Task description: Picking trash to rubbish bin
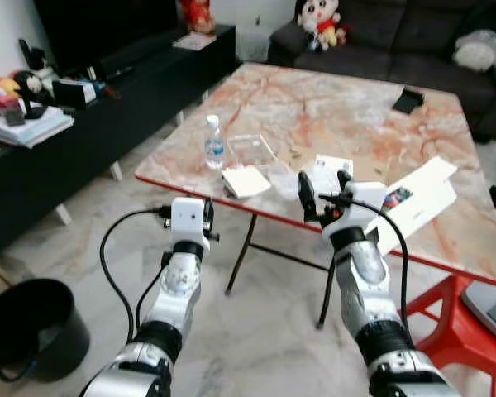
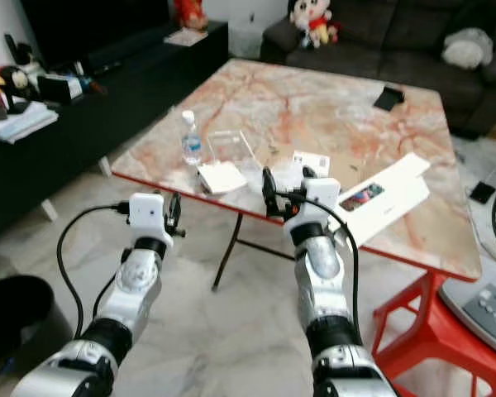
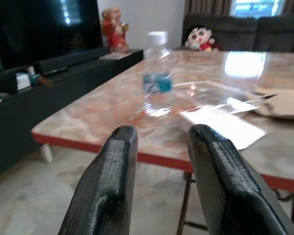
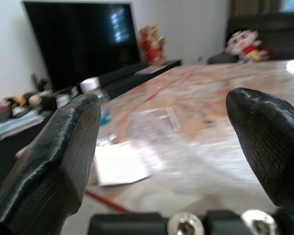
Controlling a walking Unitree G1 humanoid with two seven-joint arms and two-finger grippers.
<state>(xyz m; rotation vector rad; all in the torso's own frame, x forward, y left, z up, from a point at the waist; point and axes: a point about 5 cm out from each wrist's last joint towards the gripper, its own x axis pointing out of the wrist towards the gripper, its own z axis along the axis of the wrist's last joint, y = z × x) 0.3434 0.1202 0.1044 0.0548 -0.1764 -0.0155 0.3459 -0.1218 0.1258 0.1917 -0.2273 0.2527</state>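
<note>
Right end effector (image 1: 324, 192) spread before blue-labelled water bottle (image 1: 214, 142); label unreadable.

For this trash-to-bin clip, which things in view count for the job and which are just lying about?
Likely part of the job:
water bottle
clear plastic container
white paper pad
black bin
right gripper, open at the table edge
left gripper, open

Lying about:
long white box
plush doll
sofa

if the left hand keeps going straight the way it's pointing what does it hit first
Probably the water bottle: it stands just past the table edge, in line with the gap in the open left hand. Depth is unclear; low, it could meet the edge first.
</note>
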